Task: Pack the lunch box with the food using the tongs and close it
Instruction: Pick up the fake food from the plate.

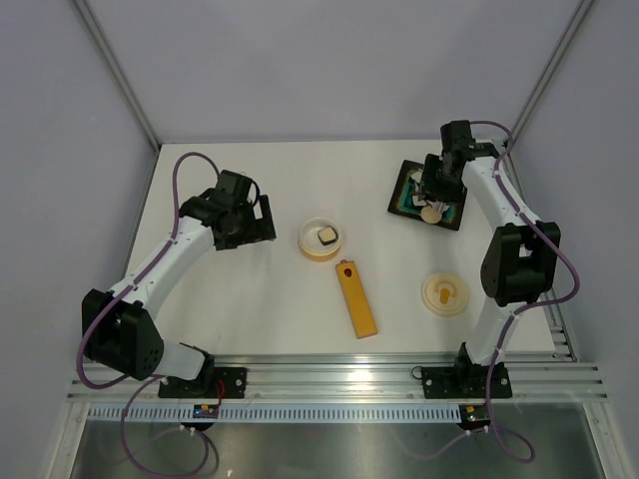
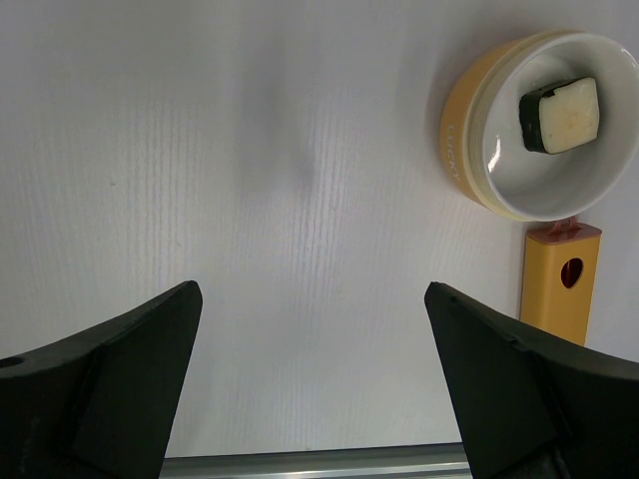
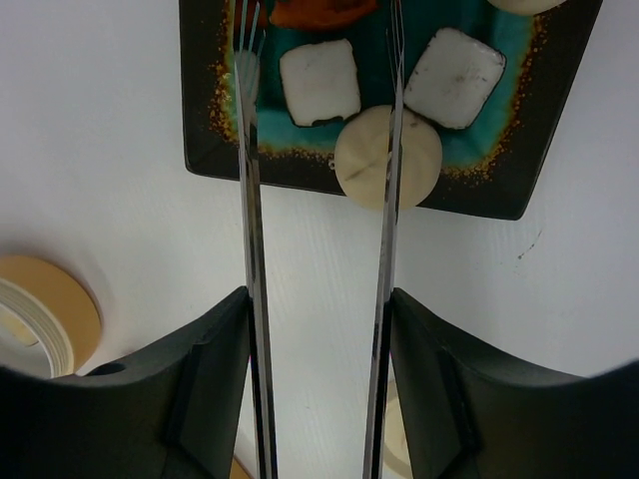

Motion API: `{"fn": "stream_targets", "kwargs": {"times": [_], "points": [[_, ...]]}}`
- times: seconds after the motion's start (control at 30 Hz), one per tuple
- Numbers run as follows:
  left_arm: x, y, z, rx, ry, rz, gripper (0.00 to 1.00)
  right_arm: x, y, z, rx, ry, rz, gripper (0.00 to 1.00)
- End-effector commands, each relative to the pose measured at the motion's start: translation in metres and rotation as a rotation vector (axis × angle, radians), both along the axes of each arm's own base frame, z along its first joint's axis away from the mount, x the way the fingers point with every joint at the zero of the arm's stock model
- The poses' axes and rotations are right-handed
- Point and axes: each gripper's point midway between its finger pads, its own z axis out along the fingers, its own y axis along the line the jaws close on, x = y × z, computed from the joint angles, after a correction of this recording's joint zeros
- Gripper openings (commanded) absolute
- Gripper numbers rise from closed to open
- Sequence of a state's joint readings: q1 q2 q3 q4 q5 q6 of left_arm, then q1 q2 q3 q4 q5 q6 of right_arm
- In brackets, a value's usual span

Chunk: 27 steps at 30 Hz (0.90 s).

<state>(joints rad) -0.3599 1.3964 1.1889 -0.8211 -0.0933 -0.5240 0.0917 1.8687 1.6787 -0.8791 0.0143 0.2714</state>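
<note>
The cream-yellow lunch box [image 1: 321,240] [image 2: 469,130] stands mid-table with one dark-and-white food block [image 2: 561,115] inside. Its lid [image 1: 445,294] [image 3: 35,314] lies apart, to the right. More food sits on the black tray [image 1: 404,190] [image 3: 200,100]: a white block [image 3: 319,82], a second white block [image 3: 454,77], a cream oval [image 3: 364,160] and a reddish bit [image 3: 319,12]. My right gripper [image 1: 439,185] [image 3: 318,299] is part open around the silver tongs [image 3: 248,220]. Their spread tips straddle the first white block. My left gripper [image 1: 262,218] [image 2: 313,289] hangs open over bare table, left of the lunch box.
A long orange-yellow bar [image 1: 355,297] [image 2: 561,284] lies just in front of the lunch box. The metal rail [image 1: 329,379] runs along the near table edge. Grey walls close in the back and both sides.
</note>
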Motion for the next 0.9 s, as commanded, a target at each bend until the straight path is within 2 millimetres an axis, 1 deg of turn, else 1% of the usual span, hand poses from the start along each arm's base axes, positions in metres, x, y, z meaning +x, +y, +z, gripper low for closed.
{"fn": "stream_targets", "kwargs": {"times": [0.0,0.03,0.07,0.13,0.2,0.5,0.6,0.87], "points": [[0.001,0.001,0.008,-0.004,-0.037,0.002,0.99,0.015,0.001,0.004,0.002,-0.035,0.018,0.62],[0.001,0.001,0.008,-0.005,-0.038,0.002,0.99,0.015,0.001,0.000,0.001,-0.027,0.016,0.62],[0.001,0.002,0.008,-0.004,-0.038,0.004,0.99,0.014,0.007,-0.002,0.029,-0.020,0.030,0.62],[0.000,0.003,0.008,-0.002,-0.038,0.004,0.99,0.015,0.007,-0.008,0.038,-0.011,0.028,0.62],[-0.001,0.003,0.008,-0.002,-0.039,0.004,0.99,0.015,0.011,-0.009,0.053,-0.006,0.033,0.62],[-0.001,0.002,0.007,-0.008,-0.039,0.000,0.99,0.009,0.021,-0.005,0.087,-0.020,0.071,0.60],[-0.002,0.002,0.008,-0.009,-0.040,-0.002,0.99,0.008,0.029,-0.003,0.112,-0.036,0.091,0.57],[-0.002,0.001,0.010,-0.016,-0.044,-0.005,0.99,0.005,0.042,-0.004,0.102,-0.030,0.134,0.54]]}}
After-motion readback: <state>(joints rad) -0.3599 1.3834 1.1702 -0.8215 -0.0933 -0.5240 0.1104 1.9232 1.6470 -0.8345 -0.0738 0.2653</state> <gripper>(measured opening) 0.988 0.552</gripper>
